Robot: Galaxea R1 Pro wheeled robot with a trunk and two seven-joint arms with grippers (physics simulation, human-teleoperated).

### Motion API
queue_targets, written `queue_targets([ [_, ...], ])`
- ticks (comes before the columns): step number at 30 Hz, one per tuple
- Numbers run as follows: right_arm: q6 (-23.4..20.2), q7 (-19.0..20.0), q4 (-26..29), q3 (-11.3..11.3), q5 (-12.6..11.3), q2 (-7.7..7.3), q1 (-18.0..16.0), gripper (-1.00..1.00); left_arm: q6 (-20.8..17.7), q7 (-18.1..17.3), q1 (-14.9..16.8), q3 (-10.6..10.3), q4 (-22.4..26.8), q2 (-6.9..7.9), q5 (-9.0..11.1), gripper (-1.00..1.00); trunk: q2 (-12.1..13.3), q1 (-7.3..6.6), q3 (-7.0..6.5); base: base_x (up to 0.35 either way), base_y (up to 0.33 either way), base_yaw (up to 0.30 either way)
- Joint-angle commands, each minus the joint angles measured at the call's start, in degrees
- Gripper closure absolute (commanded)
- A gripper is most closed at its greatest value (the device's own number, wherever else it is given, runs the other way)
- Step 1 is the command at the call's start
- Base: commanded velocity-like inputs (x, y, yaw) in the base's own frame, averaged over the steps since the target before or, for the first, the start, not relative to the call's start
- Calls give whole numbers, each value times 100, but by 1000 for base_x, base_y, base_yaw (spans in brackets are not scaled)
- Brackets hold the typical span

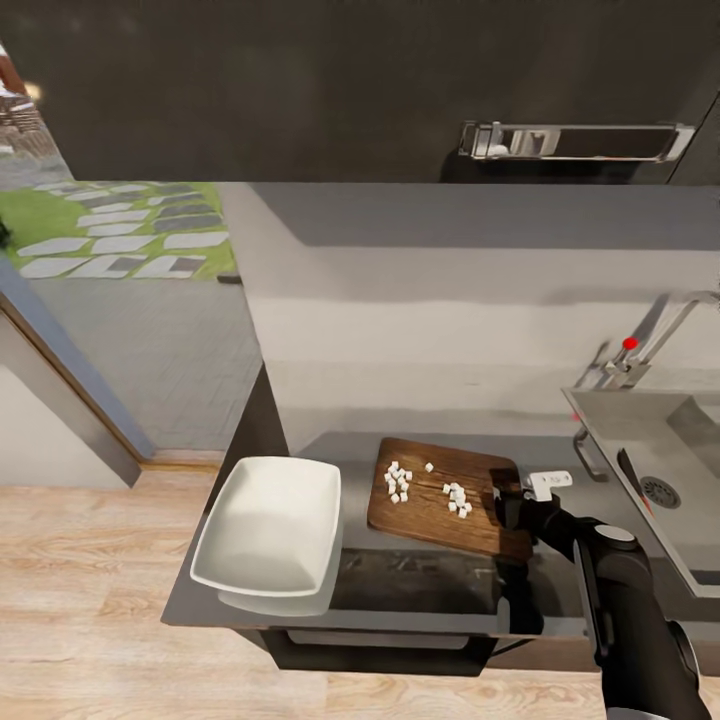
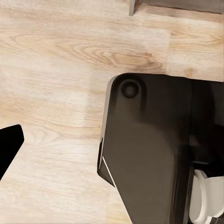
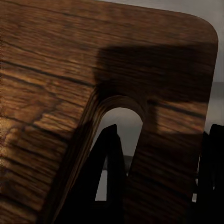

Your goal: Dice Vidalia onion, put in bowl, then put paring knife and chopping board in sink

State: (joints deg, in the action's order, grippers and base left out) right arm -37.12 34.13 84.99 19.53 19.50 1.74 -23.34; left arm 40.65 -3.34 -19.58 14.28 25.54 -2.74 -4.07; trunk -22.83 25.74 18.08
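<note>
The dark wooden chopping board (image 1: 440, 495) lies on the grey countertop (image 1: 420, 585) with small white onion dice (image 1: 400, 482) in two loose clusters on it. My right gripper (image 1: 510, 500) is at the board's right end. In the right wrist view its fingers (image 3: 109, 177) straddle the strip of board (image 3: 70, 93) beside the handle hole, and they look shut on it. To the left of the board stands the white squarish bowl (image 1: 270, 530), with nothing in it. The paring knife (image 1: 632, 478) lies in the grey sink (image 1: 610, 420) near the drain. A dark left fingertip (image 2: 9, 144) hangs over wooden floor.
A chrome tap (image 1: 640, 355) with a red dot rises behind the sink. A dark wall cabinet with a metal handle (image 1: 575, 140) hangs overhead. The counter's left end is next to an open doorway (image 1: 120, 300). Below my left wrist is the robot's dark base (image 2: 149, 149).
</note>
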Motion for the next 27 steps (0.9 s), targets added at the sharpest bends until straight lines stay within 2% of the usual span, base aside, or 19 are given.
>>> queue_targets([
  [1, -61, 50, -61, 12, 98, 8, -2, 100, 4, -35, -1, 48, 12, -8, -41, -100, -9, 4, 1, 0, 0, 0],
  [27, -63, 50, -61, 8, 98, 11, -4, 100, 4, -35, -1, 48, 12, -8, -41, -100, -9, 4, -228, 0, 0, 0],
])
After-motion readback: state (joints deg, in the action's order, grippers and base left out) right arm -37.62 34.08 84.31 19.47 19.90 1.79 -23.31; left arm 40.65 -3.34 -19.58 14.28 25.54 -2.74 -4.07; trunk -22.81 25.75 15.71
